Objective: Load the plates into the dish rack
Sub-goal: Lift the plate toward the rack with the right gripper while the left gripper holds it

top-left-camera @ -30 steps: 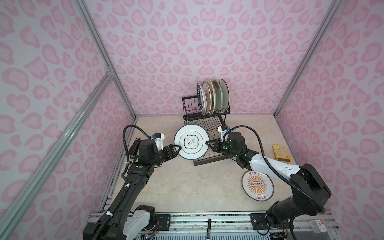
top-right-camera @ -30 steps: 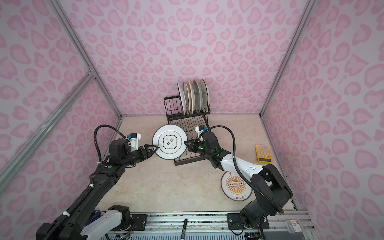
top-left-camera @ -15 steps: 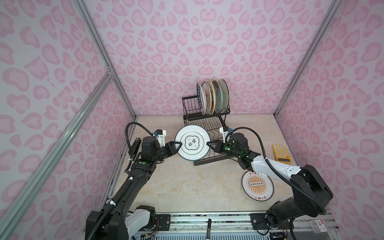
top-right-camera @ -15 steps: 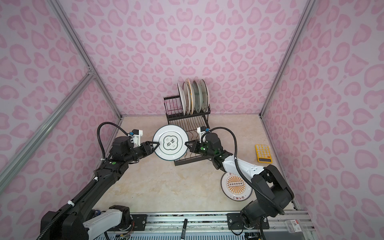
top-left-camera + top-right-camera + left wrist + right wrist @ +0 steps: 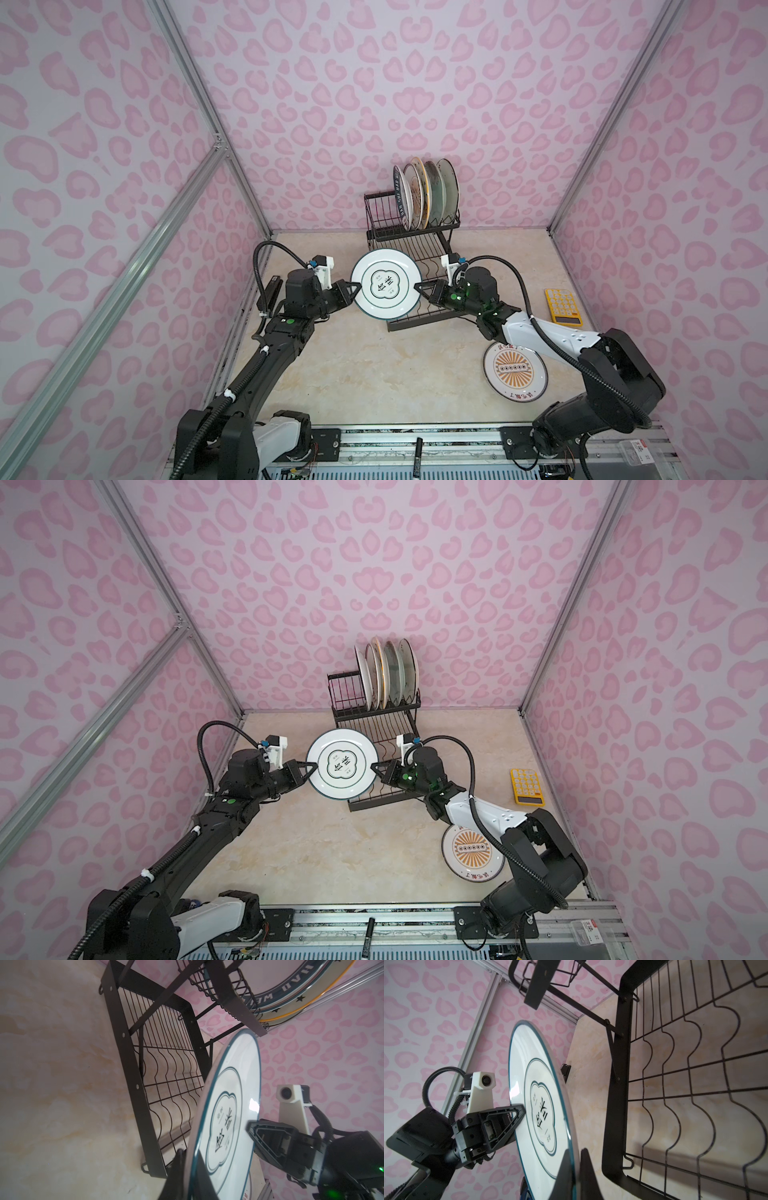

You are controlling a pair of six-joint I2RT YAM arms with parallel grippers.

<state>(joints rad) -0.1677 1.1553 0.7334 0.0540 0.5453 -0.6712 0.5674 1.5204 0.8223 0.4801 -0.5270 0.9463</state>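
Right, both arms are on the white plate (image 5: 386, 284), and it hangs clear of the table (image 5: 353, 374), over the front left corner of the dish rack (image 5: 419, 321). The left gripper (image 5: 355, 286) pinches the rim on 1 side. The right gripper (image 5: 417, 286) pinches the rim straight across, so the line between the 2 claws runs left to right through the plate's middle. It's a round plate, no long axis to speak of. Its face is turned up toward the camera head, almost a full circle in both top views, with the teal ring and cloud-shaped emblem showing. In the left wrist view the rim sits between that claw's 2 fingers (image 5: 176, 1172), pressed tight on it. The right wrist view shows the same on its side.

Under and behind the plate lies the rack's lower tray with its wavy slot wires. At the back, the raised tier carries 5 plates (image 5: 426, 193) standing on edge, packed close in its right part. An orange-sunburst plate (image 5: 514, 370) lies flat on the table at front right, with the right arm crossing over its far edge in both top views. The yellow calculator (image 5: 563, 306) sits well off to the right, apart from everything. A black marker (image 5: 417, 451) rests on the front rail.
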